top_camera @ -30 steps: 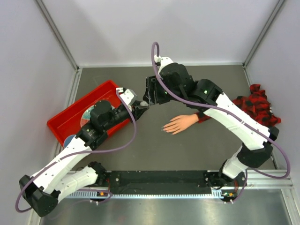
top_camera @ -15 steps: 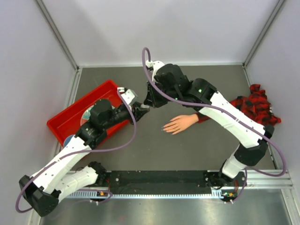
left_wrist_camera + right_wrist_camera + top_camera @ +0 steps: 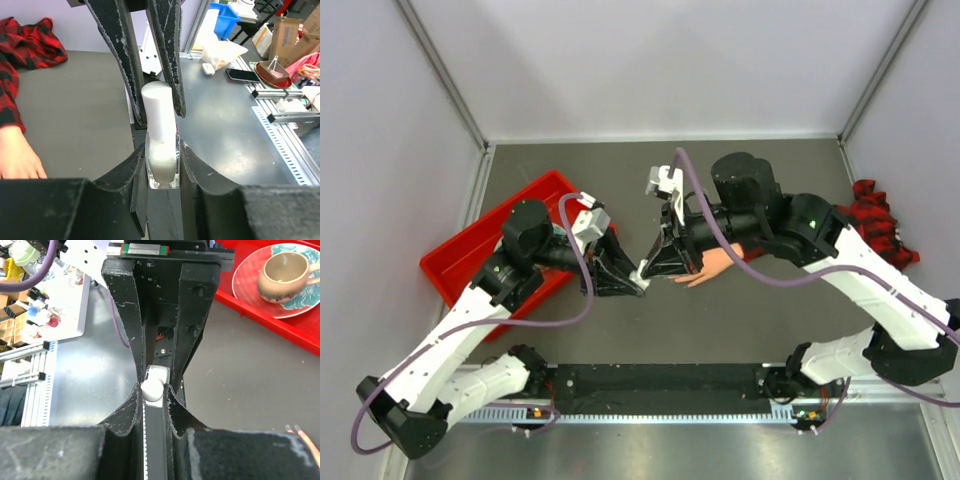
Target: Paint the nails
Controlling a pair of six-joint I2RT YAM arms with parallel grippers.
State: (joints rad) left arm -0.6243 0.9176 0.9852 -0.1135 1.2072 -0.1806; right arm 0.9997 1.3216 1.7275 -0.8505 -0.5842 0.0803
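We locate the nails (image 3: 680, 280) on the fake hand (image 3: 712, 264) lying on the surface (image 3: 720, 320). High above the surface, the left tool (image 3: 630, 287) grips the glass body of the bottle (image 3: 162, 162). The right tool (image 3: 153, 399) is closed on the white cap (image 3: 159, 107).

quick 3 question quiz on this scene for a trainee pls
1. True or false: the left gripper is empty.
2. Which gripper clamps the bottle's white cap? A) left B) right C) neither
3. Fill in: the cup sits on a plate in the red ____.

Key:
1. False, it holds the bottle.
2. B, the right gripper.
3. tray.
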